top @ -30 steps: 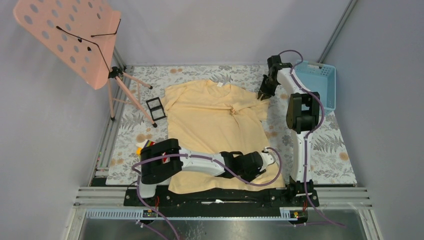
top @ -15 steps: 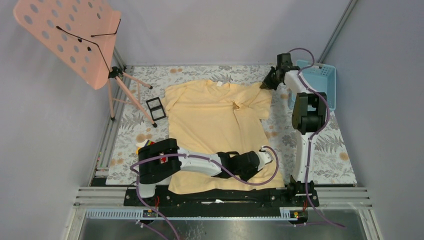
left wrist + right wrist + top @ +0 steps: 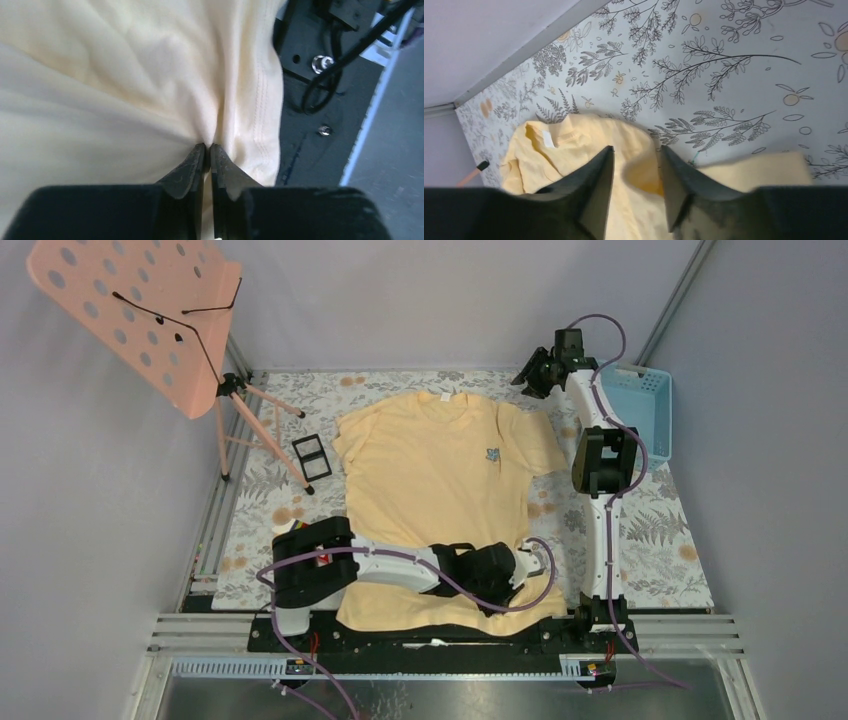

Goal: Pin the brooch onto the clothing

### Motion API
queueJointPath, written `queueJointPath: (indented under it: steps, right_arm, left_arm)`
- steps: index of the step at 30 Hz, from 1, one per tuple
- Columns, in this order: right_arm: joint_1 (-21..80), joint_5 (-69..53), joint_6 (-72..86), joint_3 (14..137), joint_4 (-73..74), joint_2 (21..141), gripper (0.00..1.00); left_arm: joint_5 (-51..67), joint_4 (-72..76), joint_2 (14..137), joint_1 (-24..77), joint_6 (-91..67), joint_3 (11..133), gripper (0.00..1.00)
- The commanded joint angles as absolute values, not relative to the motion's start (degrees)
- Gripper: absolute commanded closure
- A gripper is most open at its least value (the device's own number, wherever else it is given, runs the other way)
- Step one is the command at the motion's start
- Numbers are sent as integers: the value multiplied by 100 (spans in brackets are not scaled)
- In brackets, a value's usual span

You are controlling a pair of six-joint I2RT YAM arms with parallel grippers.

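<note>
The clothing (image 3: 430, 480), a pale yellow T-shirt, lies spread flat on the floral table cover, neck to the back. The brooch (image 3: 492, 453), a tiny grey-blue ornament, sits on the shirt's chest to the right of the neck. My left gripper (image 3: 533, 562) is at the shirt's near right hem. In the left wrist view it (image 3: 207, 146) is shut on a pinched fold of the clothing (image 3: 125, 75). My right gripper (image 3: 527, 377) hovers at the back right just behind the right sleeve. In the right wrist view it (image 3: 636, 148) is open, with the cloth (image 3: 574, 150) loose below.
A pink perforated music stand (image 3: 140, 310) stands at the back left, with a small black frame (image 3: 312, 455) by its legs. A blue basket (image 3: 640, 405) sits at the back right. A red toy (image 3: 293, 532) lies beside the left arm's base. The black base plate (image 3: 310, 100) borders the hem.
The right gripper carried the right shoulder out to the back right and opened. The bunched fold flattened, so the brooch now shows. The left gripper shut on the hem.
</note>
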State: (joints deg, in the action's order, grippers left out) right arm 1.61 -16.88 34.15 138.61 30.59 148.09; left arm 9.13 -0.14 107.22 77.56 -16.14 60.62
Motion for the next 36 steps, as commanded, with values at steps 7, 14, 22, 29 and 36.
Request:
queueJointPath:
  steps: [7,14,22,29,36]
  right_arm:
    - [35,-1754,2382,13367,3152,13601,12]
    - [35,-1069,1590,12637,4140,12641,9]
    - [40,-736,1541,10708,4150,11891,15]
    - [40,-211,1386,9293,3961,11353,19]
    - [-138,-175,1716,9032,4000,11535,26]
  left_arm:
    - [988,-1374,9626,7266,-1960,7132,13]
    - [202,-2600,9075,6136,-1849,8009,2]
    - [-301,-3076,9467,4447,-1858,8378,1]
    - [-172,-3015,10109,3159,-2221,8493,1]
    - [183,-2904,10489,2457,-2450,8525,1]
